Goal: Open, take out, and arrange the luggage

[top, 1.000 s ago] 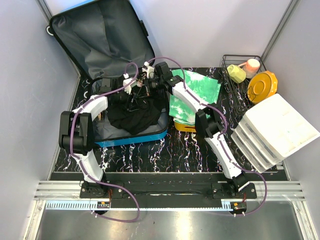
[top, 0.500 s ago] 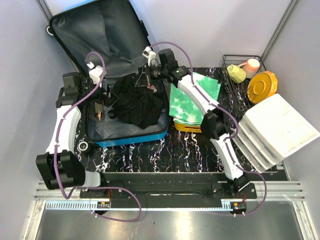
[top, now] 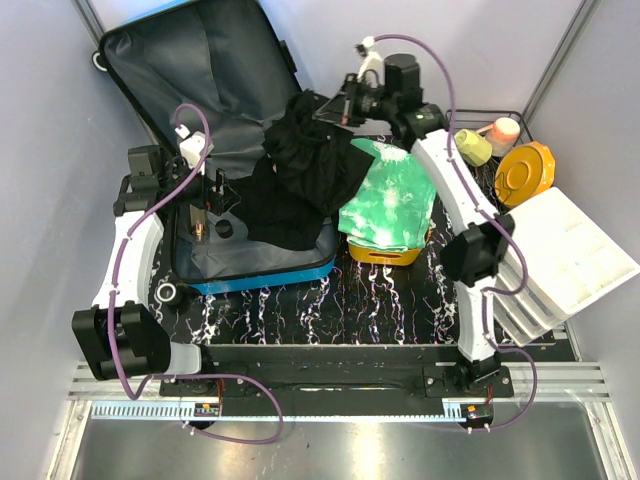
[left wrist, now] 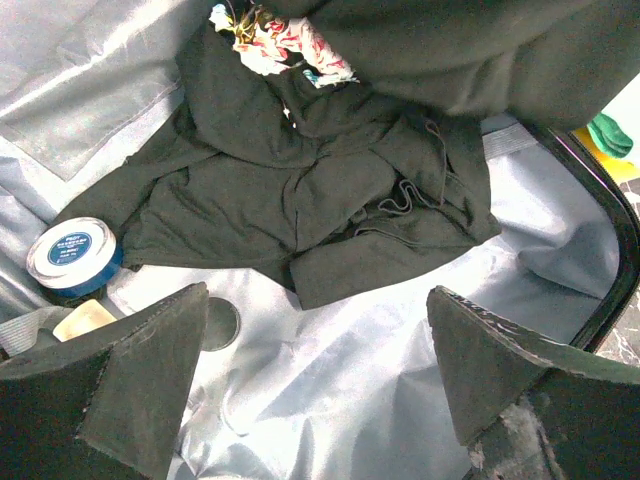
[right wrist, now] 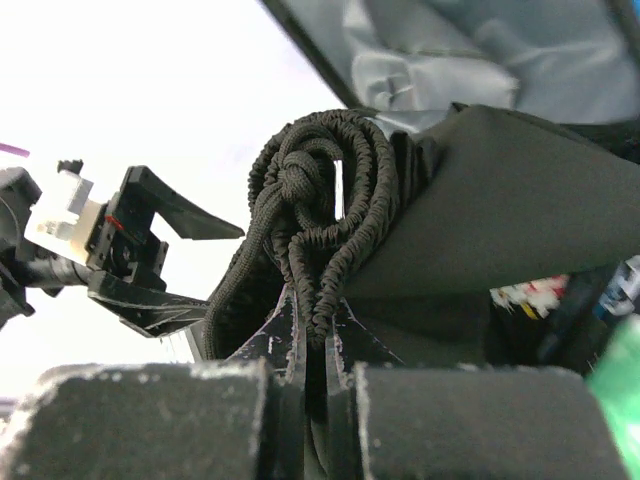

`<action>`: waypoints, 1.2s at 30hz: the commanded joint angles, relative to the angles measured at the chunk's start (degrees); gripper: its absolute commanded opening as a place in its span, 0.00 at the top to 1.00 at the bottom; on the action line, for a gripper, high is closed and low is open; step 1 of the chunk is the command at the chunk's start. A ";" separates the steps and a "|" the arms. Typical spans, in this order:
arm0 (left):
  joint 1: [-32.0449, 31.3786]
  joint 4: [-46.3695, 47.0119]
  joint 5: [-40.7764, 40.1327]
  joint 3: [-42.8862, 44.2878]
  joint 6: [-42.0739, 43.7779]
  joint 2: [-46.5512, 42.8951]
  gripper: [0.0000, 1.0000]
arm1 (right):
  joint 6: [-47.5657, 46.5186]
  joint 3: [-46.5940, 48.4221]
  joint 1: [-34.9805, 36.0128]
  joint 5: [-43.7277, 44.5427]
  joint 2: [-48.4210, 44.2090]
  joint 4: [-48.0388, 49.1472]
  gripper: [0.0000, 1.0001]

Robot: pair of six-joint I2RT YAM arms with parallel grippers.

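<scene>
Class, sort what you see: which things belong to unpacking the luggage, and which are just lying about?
Job in hand: luggage; black garment, held by the right pincer; blue tin inside.
Lying about: wire rack; yellow disc; white drawers.

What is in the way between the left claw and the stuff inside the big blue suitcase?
Nothing visible. The left gripper hangs open over the grey lining of the bright blue hard-shell suitcase, with the round blue tin and the crumpled black cloth garment lying uncovered below it.
</scene>
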 commanded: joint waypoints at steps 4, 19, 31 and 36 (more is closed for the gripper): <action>0.07 4.34 3.56 2.95 -4.29 2.66 0.01 | 11.65 -19.40 -6.96 9.64 -23.09 5.01 1.00; -2.30 2.14 -0.64 3.22 -2.97 5.21 0.01 | 18.95 -64.45 -19.81 23.71 -35.61 7.56 1.00; -3.18 2.49 -0.56 2.17 -3.76 4.86 0.01 | 29.32 -43.18 -18.23 12.11 -35.51 6.09 1.00; -3.88 1.96 -1.00 2.69 -3.76 5.74 0.01 | 32.84 -44.83 -18.32 19.14 -37.71 -1.66 1.00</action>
